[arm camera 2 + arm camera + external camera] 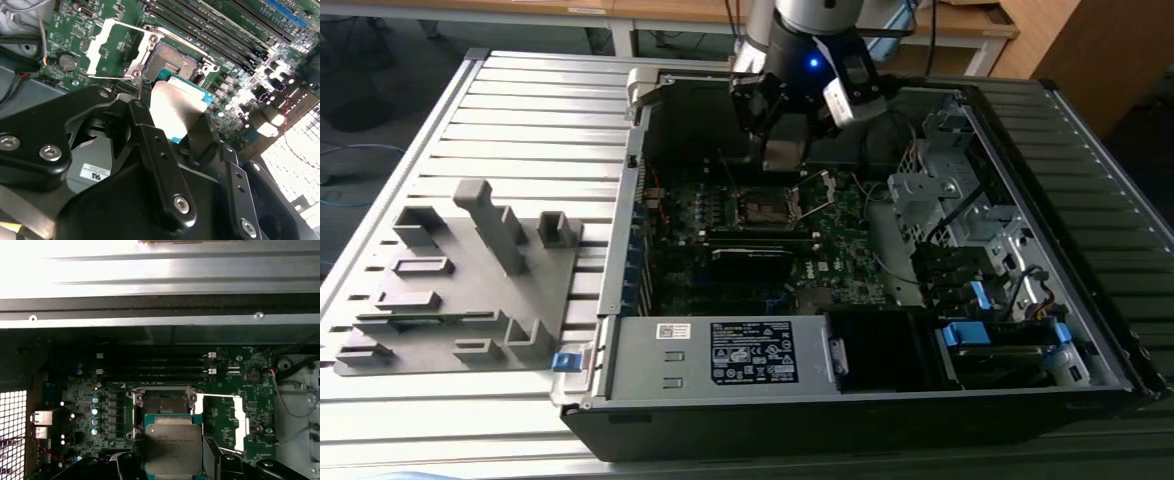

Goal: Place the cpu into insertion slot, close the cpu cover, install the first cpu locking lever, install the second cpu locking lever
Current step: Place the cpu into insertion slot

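- Ribbed grey metal table (520, 110) carries an open computer case (854, 400), which lies on its side.
- On the exterior view's left, a grey plastic holder (454, 290) with several upright blocks rests on the same table, well apart from the arm.
- Inside the case there is a green motherboard (720, 270), and the robot arm hangs over its far part.
- The gripper (176, 112) is about half open and holds the cpu (174, 447) by two opposite edges, one black finger (150, 145) on each side.
- The cpu shows its dull silver top and a thin blue-green border in both wrist views.
- The cpu is in the air, near the insertion slot (165, 402) but not yet seated in it.
- The dark centre of the slot is uncovered.
- The cpu cover (225, 420) is swung open and sits just beside the slot, with bare green board visible through its square cut-out.
- Long black memory slots (150, 365) run on the other side of the slot.
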`<state>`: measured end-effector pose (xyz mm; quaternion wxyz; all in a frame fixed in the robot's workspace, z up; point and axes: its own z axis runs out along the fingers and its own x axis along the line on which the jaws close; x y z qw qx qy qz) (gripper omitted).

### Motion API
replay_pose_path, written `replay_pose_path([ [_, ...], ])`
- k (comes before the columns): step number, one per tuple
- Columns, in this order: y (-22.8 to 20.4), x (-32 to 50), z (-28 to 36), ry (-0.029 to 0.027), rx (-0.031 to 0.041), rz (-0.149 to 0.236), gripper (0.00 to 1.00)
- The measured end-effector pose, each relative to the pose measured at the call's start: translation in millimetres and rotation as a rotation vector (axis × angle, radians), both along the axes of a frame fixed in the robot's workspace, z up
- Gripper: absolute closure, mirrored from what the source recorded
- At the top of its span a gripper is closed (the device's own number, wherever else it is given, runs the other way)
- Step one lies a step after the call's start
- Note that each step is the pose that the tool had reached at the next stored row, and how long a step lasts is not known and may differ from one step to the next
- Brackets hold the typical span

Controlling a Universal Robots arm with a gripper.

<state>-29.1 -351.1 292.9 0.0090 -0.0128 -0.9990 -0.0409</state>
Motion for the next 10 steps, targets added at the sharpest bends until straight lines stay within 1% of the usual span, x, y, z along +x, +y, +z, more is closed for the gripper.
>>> replay_pose_path([
  [4, 0.0, -6.1, -4.9, 0.0001, -0.0031, 0.0, 0.46],
  [10, 0.0, -8.4, -15.8, 0.0001, -0.0037, 0.0, 0.46],
])
